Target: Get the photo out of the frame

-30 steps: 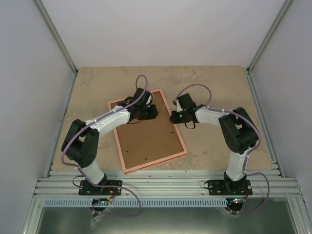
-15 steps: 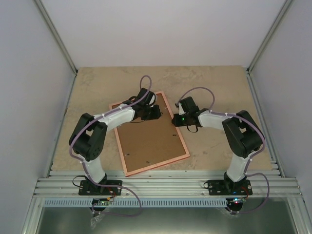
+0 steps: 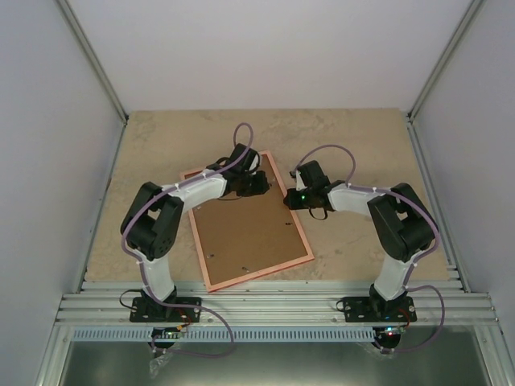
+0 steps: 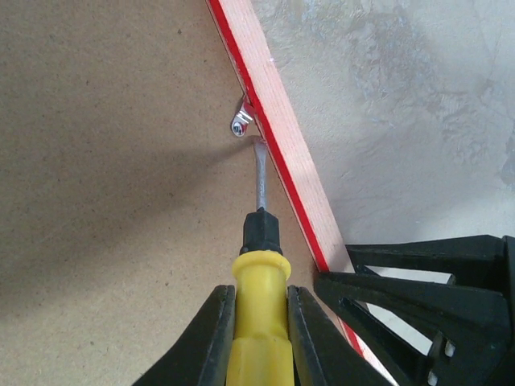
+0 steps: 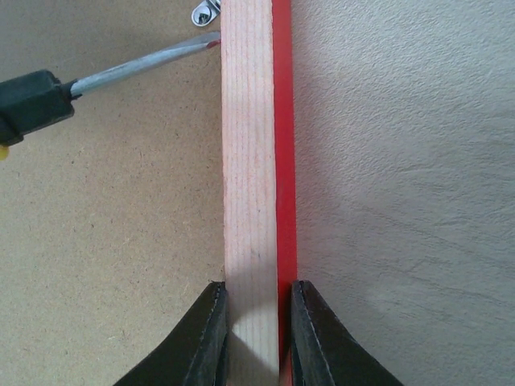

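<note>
The frame (image 3: 249, 229) lies face down on the table, its brown board back up inside a pinkish-orange rim; the photo is hidden under it. My left gripper (image 4: 256, 322) is shut on a yellow-handled screwdriver (image 4: 257, 318). Its metal tip (image 4: 259, 165) rests just below a small metal clip (image 4: 241, 122) at the rim's inner edge. My right gripper (image 5: 255, 326) is shut on the frame's right rail (image 5: 249, 161), one finger on the board side and one on the red outer edge. The screwdriver shaft (image 5: 137, 64) and the clip (image 5: 205, 12) also show in the right wrist view.
The beige stone-patterned table (image 3: 362, 145) spreads around the frame. More small metal clips sit on the board near the frame's lower edge (image 3: 241, 263) and right side (image 3: 284, 219). White walls enclose the table on three sides.
My left arm's elbow has drawn in toward the frame and the gripper has shifted slightly up and right along the top edge. My right gripper has barely moved.
</note>
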Action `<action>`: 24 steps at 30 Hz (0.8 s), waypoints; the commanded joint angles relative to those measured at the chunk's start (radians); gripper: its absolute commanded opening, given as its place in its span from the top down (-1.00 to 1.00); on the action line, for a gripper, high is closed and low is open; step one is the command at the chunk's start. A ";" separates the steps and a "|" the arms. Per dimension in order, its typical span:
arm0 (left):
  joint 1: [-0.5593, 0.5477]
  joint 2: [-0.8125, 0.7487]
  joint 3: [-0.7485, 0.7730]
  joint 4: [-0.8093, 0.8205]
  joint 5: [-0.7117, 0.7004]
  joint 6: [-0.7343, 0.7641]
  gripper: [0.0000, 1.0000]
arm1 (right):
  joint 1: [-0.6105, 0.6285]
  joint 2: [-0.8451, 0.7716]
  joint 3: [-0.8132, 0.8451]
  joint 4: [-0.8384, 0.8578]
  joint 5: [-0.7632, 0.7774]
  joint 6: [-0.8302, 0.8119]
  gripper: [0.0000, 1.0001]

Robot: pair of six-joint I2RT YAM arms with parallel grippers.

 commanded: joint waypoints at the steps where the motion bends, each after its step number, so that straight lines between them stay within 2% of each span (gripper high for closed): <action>1: 0.004 0.029 0.035 0.030 -0.010 -0.014 1.00 | 0.003 -0.015 -0.027 -0.035 -0.043 0.012 0.69; 12: 0.020 0.025 0.025 0.048 -0.079 -0.051 1.00 | 0.003 -0.021 -0.032 -0.036 -0.042 0.010 0.69; 24: 0.022 -0.003 -0.017 0.037 -0.041 -0.039 1.00 | 0.004 -0.018 -0.029 -0.039 -0.042 0.012 0.69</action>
